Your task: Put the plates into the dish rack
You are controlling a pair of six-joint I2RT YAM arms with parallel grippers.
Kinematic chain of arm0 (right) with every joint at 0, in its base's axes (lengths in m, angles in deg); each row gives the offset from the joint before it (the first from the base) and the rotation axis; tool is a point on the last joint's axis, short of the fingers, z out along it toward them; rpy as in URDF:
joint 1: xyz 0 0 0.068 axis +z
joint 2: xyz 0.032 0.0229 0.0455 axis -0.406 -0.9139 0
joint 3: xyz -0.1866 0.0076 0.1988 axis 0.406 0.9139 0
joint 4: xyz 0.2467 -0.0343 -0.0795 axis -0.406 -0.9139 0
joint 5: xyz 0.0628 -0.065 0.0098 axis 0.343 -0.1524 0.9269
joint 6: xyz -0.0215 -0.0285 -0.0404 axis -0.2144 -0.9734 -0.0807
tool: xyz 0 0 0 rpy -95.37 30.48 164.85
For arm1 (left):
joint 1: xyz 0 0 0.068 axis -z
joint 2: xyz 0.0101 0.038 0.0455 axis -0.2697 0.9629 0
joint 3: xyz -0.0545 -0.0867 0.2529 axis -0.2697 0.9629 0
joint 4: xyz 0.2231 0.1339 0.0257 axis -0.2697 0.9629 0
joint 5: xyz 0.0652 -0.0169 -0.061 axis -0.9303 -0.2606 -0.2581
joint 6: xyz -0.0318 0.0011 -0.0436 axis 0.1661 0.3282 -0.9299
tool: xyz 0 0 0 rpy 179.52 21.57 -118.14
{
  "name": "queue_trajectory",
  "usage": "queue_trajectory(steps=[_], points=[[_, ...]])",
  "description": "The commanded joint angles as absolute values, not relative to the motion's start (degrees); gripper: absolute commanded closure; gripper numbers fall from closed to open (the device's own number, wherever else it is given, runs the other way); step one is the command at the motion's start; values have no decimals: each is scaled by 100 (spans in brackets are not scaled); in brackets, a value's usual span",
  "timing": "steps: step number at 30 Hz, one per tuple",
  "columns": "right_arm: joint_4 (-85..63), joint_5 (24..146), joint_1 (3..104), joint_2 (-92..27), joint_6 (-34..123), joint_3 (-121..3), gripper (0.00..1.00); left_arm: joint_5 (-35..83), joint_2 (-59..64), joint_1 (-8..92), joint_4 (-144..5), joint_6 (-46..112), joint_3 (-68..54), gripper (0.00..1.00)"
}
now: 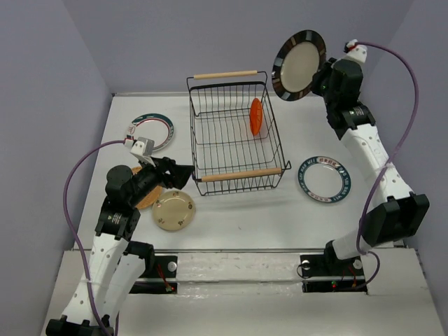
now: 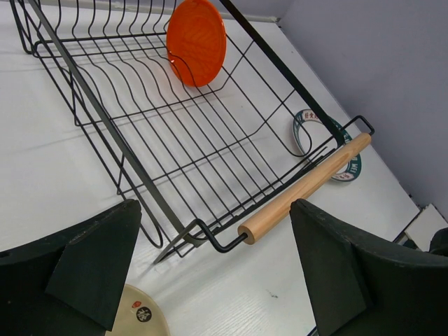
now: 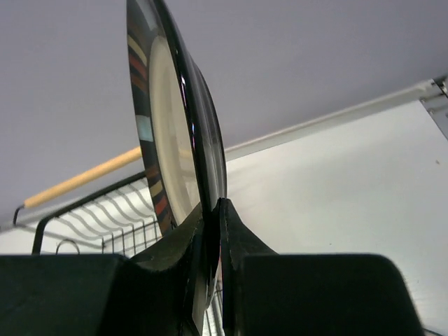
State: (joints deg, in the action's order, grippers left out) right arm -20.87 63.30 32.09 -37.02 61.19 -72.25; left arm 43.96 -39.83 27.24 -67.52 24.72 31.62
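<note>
Right end effector (image 3: 211,213) is clamped tight on the lower rim of the black-rimmed plate (image 1: 299,64). Plate is held on edge, raised off the counter (image 1: 231,220), beige centre facing left toward the dish rack (image 1: 241,174). In top view it sits past the rack's far right corner, against the back wall. Right wrist view shows the rack's far wooden handle (image 3: 84,178) behind the plate.

Left end effector (image 1: 180,178) is spread wide, nothing in it. It hovers at the rack's near left corner and points across the rack. Near wooden handle (image 2: 304,189) runs between its fingers (image 2: 98,269) in the wrist view.

Orange plate (image 1: 256,116) stands on edge in the wire slots, far right part of the rack. Nothing else is loaded.

Cream speckled plate (image 1: 173,211) lies flat on the counter, near left, just below the left end effector. Tan-brown plate (image 1: 148,199) lies beside it, mostly hidden under the left arm; can't tell if the two touch. One teal-striped plate (image 1: 150,131) lies flat left of the rack, the other teal-striped plate (image 1: 325,178) flat on the right, close to the near handle's end.
</note>
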Motion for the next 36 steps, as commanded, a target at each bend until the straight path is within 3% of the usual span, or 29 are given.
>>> queue_trajectory(steps=[1,7,16,36], points=[[-1975,5089,4368,-3928,4717,-8439,93,4430,-4043,2708,-6879,2550,2908,1],[-2107,3841,5619,-4981,3459,-9494,93,4404,-4034,2707,-6870,2559,2917,1],[-2555,2970,6051,-6275,2940,-10841,93,4377,-3982,2707,-6861,2559,2908,1],[-2819,2398,6051,-6741,3616,-10244,93,4456,-3806,2707,-6879,2559,2908,2]])
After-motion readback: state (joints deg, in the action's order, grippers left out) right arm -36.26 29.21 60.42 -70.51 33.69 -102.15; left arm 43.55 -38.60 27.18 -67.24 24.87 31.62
